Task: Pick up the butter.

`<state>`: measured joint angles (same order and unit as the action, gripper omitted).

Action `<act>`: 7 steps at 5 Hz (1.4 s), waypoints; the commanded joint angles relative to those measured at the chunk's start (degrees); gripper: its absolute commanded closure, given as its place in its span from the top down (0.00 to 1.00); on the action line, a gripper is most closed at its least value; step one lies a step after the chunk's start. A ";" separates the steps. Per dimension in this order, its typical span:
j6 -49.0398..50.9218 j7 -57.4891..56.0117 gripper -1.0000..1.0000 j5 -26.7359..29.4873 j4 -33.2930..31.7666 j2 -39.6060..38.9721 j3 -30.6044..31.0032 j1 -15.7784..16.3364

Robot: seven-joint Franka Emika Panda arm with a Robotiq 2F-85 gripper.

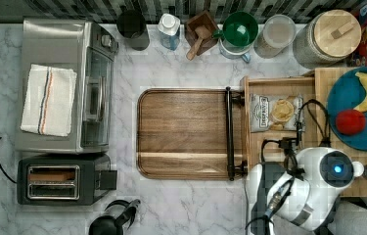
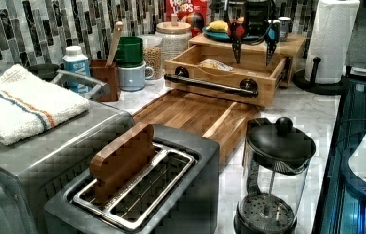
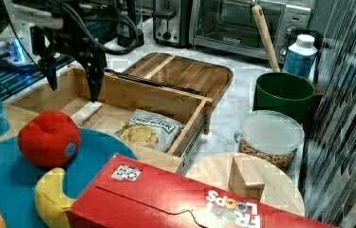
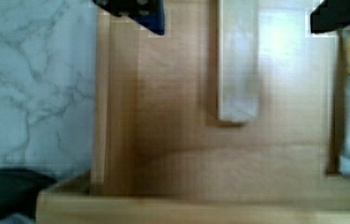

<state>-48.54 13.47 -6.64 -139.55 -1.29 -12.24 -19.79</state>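
- We find the butter (image 4: 238, 60), a pale, smooth, long narrow stick, lying flat on the floor of the open wooden drawer (image 3: 118, 88).
- In the right view, we see it (image 3: 86, 114) at the drawer's left, the crinkled grey-white chip bag (image 3: 147, 129) to its right, apart.
- We see the gripper (image 3: 73, 80) hanging above the butter, black fingers (image 3: 95, 76) spread wide, holding nothing.
- We note a grained wooden tray (image 1: 183, 132) on the marble counter (image 1: 181, 205).

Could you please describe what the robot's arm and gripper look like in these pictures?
The arm is glossy white with rounded joint housings, dark grey seams and a round black cap with a glowing blue light. Black cables loop along it towards the wrist. The gripper is black, with a boxy body and two long, narrow, tapering fingers.
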 commanded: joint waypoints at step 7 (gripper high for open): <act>-21.12 3.94 1.00 -0.74 -0.43 -10.76 1.40 -0.23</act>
<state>-63.56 16.31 -6.41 -143.35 -9.88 -10.92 -20.41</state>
